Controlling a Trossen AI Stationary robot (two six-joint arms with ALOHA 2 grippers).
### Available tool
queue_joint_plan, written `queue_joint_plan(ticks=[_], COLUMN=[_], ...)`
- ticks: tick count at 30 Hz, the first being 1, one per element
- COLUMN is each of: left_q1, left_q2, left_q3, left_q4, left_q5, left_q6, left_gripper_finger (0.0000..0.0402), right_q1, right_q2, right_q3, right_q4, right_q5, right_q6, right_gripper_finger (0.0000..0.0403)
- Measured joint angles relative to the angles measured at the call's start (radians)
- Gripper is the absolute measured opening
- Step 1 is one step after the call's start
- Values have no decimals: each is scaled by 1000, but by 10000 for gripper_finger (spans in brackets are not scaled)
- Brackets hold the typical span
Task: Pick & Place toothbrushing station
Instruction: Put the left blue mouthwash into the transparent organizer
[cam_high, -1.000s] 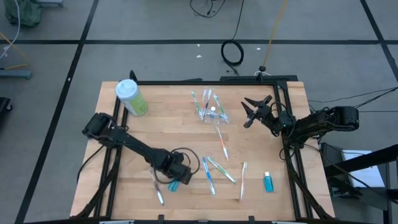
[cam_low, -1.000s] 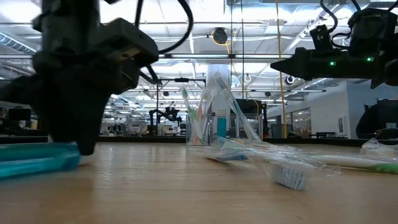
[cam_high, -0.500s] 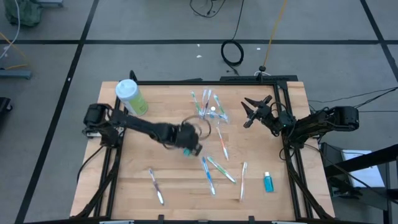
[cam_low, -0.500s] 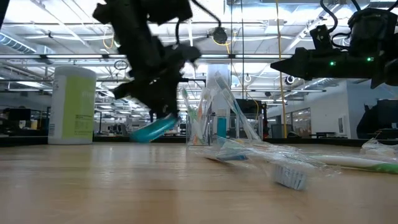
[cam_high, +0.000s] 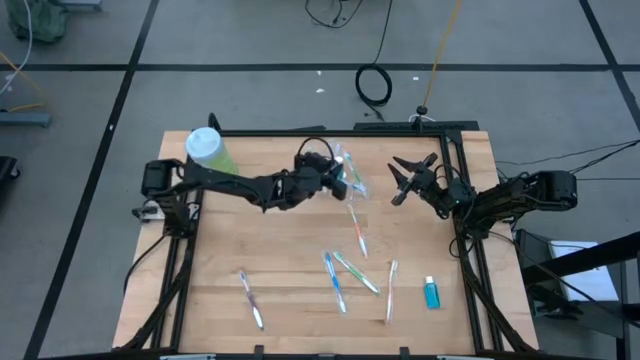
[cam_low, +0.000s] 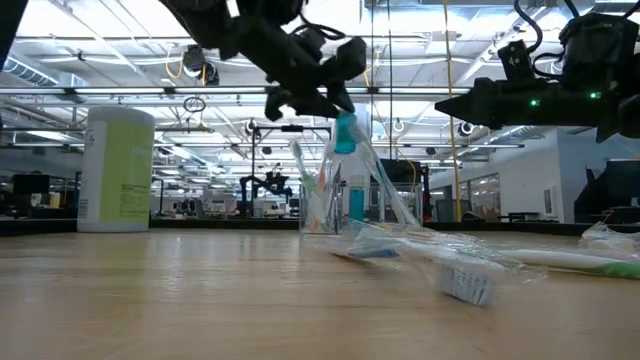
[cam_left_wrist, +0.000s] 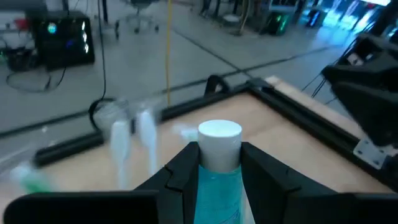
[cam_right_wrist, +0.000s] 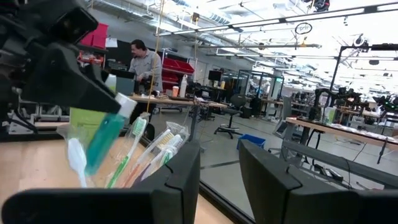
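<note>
- Left claw reaches across the bench to just above the clear cup, at approx 12 o'clock from bench centre.
- It pinches a teal tube w/ white cap pointing out between the fingers; low view shows the tube held up over the cup, tilted.
- Cup stands near the back edge, holding several toothbrushes and another teal tube; clear wrappers stick out of it.
- Right claw waits at approx 2 o'clock, by the right rail, fingers part open, holding nothing. Its wrist view shows both fingers apart, w/ the cup's brushes beyond.
- Loose on the bench: orange toothbrush just below the cup; blue toothbrush and green toothbrush side by side at approx 5 o'clock; white toothbrush right of those.
- One more wrapped toothbrush lies at approx 7 o'clock, well apart from the rest.
- A third teal tube lies near the front right corner, approx 4 o'clock.
- Tall green bottle w/ white cap stands at back left, approx 10 o'clock.
- A person stands far back in the room, seen in right wrist view.
</note>
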Motion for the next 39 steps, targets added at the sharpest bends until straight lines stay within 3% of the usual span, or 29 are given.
queue_joint_plan(ticks=[4, 10, 19, 29, 39], left_q1=[6, 4, 2, 11, 21], left_q2=[63, 101, 128, 148, 148], left_q3=[0, -1, 0, 0, 0], left_q4=[66, 64, 76, 104, 111], left_q5=[-7, -99, -49, 20, 22], left_q6=[-2, 27, -21, 61, 82], left_gripper_finger=[108, 108, 108, 108, 108], right_q1=[-1, -1, -1, -1, -1], right_q2=[0, 0, 0, 0, 0], right_q3=[0, 0, 0, 0, 0], right_q4=[-5, -4, -4, -13, -12], right_q5=[0, 0, 0, 0, 0], right_q6=[-17, -20, -19, -18, -18], right_gripper_finger=[105, 105, 105, 105, 105])
